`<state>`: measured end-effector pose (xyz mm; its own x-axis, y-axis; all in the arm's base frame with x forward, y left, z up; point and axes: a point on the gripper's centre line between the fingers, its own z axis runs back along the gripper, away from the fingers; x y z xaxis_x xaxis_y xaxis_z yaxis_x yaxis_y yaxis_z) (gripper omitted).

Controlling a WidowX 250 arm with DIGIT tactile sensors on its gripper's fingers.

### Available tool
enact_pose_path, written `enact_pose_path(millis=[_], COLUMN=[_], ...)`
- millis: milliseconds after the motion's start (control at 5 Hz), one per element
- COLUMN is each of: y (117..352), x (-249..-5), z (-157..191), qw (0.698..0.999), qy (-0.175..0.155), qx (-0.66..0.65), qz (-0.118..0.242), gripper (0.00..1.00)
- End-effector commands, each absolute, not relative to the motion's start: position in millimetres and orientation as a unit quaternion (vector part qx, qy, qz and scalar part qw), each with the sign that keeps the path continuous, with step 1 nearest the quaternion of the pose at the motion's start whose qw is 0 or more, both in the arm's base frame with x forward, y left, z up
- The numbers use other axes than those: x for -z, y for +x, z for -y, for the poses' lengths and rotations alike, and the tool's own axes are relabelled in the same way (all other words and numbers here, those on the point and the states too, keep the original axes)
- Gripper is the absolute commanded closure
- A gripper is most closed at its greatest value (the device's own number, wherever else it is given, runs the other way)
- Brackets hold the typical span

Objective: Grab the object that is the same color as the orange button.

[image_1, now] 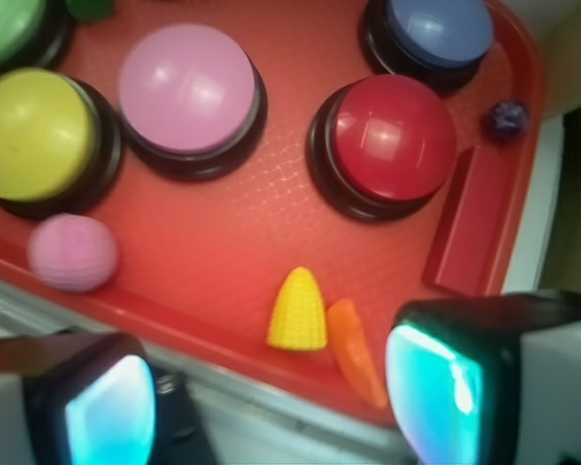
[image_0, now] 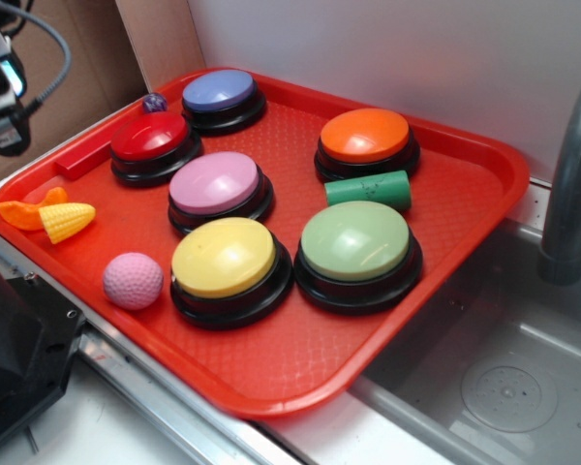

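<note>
Buttons: six on the red tray [image_0: 271,373], domes orange [image_0: 365,135], red [image_1: 394,137], blue [image_0: 219,90], pink [image_1: 188,88], yellow [image_1: 34,134], green [image_0: 354,240]
Orange toy piece [image_1: 356,351]: one, flat near the tray's edge, touching the yellow corn [image_1: 298,310]
Other small things: one pink golf ball [image_1: 73,252], one green cylinder [image_0: 369,188], one red block [image_1: 472,225], one dark bead [image_1: 506,119]
Gripper [image_1: 271,397]: above the tray's edge, fingers [image_1: 436,380] spread wide, nothing between them
</note>
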<state>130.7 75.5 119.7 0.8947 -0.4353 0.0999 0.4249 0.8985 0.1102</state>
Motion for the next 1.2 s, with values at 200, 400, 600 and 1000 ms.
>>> enact_pose_path(millis=[200, 400, 600, 1000], y=[135.7, 129.6, 128.1, 138.3], x=[-73.9, -72.0, -67.0, -50.3], z=[-130.5, -141.3, -142.4, -139.1], qw=[0.955, 0.953, 0.953, 0.958], qy=[0.038, 0.039, 0.038, 0.053], qx=[0.287, 0.294, 0.296, 0.278], qz=[0.066, 0.058, 0.047, 0.035], gripper=[0.0, 0.0, 0.0, 0.0])
